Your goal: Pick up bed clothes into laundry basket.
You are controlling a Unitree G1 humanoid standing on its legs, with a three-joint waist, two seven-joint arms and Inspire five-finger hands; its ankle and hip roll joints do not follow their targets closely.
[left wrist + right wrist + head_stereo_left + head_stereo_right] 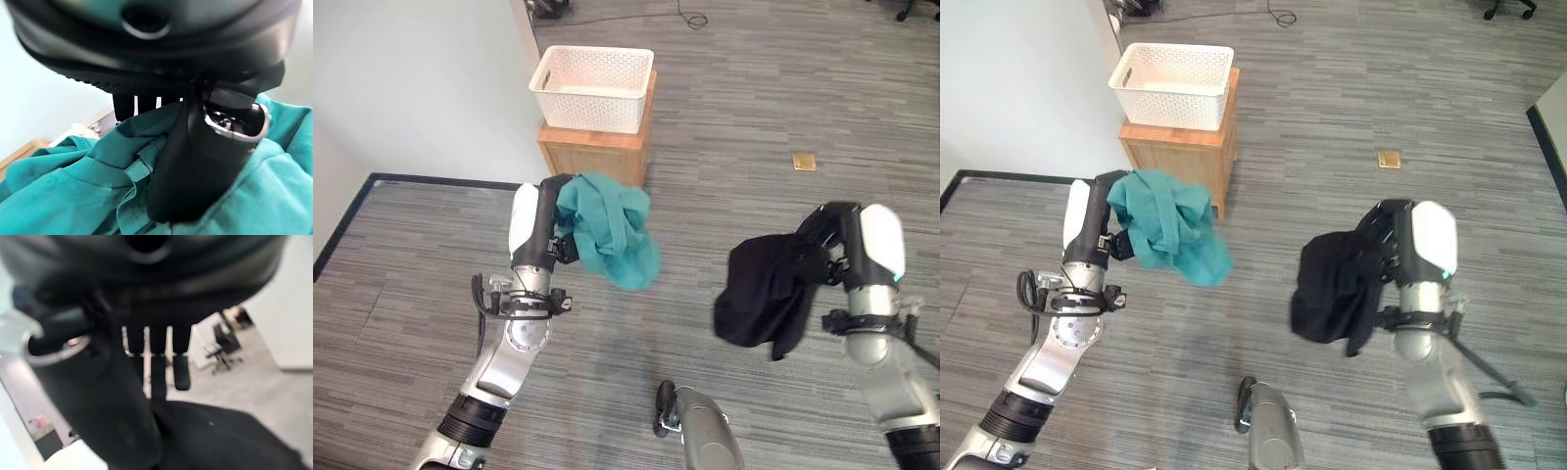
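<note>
Left robot hand (pixel 551 227) raised at mid-height, fingers and thumb curled tight into a teal garment (pixel 610 231), which bunches round the hand and hangs off the floor; wrist view shows the thumb pressed into the cloth. Right robot hand (pixel 1389 242) likewise clamped on a black garment (pixel 1332 285), cloth drooping below it, well apart from the teal one. White laundry basket (pixel 593 88) sits on a small wooden cabinet (pixel 595 152) by the wall, beyond the left hand, w/ grey striped floor (pixel 744 127) all round.
</note>
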